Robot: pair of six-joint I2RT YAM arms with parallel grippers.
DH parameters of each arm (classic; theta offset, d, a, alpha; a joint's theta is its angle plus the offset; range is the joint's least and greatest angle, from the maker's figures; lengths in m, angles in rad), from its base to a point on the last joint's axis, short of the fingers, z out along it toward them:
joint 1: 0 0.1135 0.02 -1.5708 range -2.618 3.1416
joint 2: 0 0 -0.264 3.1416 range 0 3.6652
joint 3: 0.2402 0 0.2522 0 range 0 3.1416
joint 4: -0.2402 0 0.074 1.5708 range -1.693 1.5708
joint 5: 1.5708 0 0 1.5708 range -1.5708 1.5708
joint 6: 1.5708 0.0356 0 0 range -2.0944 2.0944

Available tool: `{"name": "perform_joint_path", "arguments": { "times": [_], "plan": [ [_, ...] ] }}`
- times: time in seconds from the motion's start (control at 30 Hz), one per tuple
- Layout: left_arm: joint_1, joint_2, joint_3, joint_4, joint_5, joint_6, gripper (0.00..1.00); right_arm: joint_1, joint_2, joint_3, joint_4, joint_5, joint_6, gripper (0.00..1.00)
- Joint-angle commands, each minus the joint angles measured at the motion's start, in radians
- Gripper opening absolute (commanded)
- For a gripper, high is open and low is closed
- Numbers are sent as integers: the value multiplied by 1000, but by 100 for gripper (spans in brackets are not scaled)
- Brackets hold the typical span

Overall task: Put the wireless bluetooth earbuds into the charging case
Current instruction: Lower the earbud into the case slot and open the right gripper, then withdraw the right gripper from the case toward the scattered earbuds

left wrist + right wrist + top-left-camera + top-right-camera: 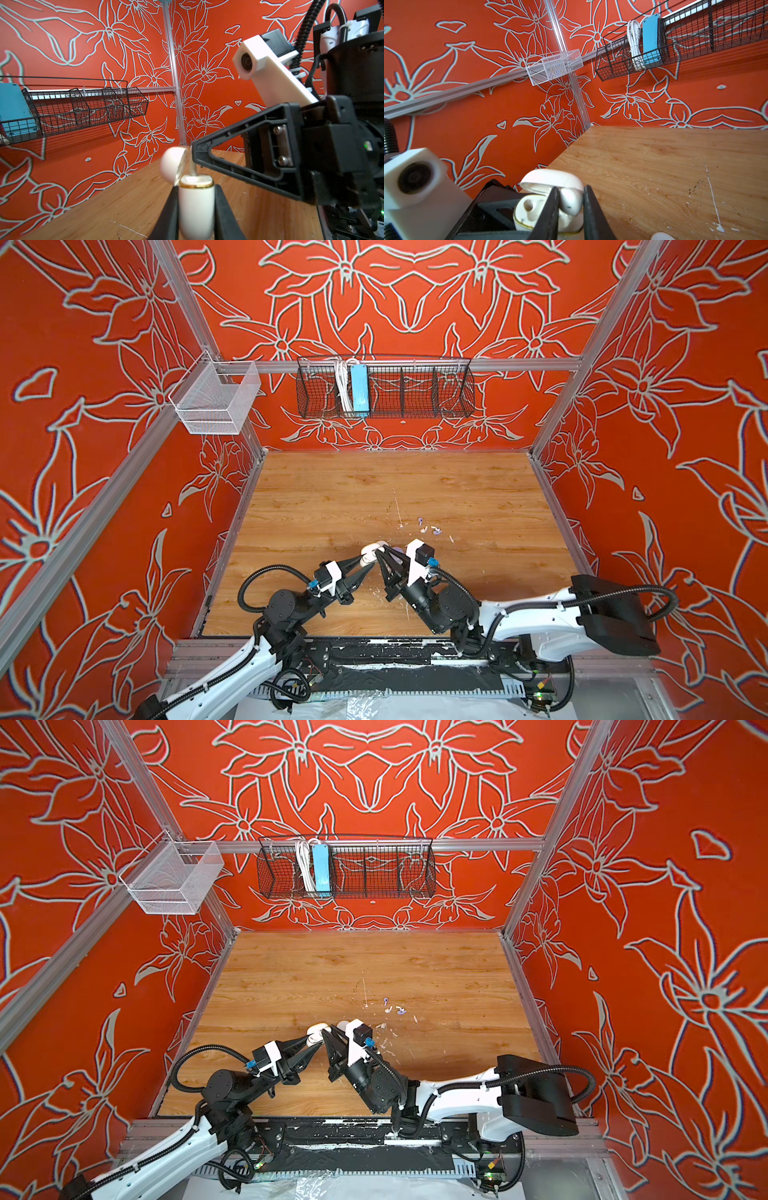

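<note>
My left gripper is shut on the white charging case, holding it upright above the table with its lid hinged open. My right gripper is shut on a white earbud right over the case. The bud's stem reaches down to the case's open top. In both top views the two grippers meet tip to tip at the case. Loose lavender and cream earbuds lie on the wood just beyond.
A pale rounded object lies on the table beside my right gripper, mostly cut off. White paint flecks and a scratch mark the wood. A black wire basket and a white mesh basket hang on the walls.
</note>
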Motion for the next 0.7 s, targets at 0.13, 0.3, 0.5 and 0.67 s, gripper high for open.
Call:
{"name": "perform_joint_path", "arguments": {
  "times": [0.13, 0.3, 0.5, 0.67],
  "plan": [
    [-4, -16, -7, 91, -27, 1, 0, 36, 10, 12, -103, -82, -3, 32],
    [-4, -14, -8, 90, -28, 2, 0, 36, -18, 7, -116, -75, -17, 43],
    [-4, -14, -3, 83, -21, 3, 0, 36, -85, -21, -134, -50, -55, 45],
    [-4, -10, 29, 35, 41, 24, 0, 35, -193, -28, -235, -124, -180, 45]
  ]
}}
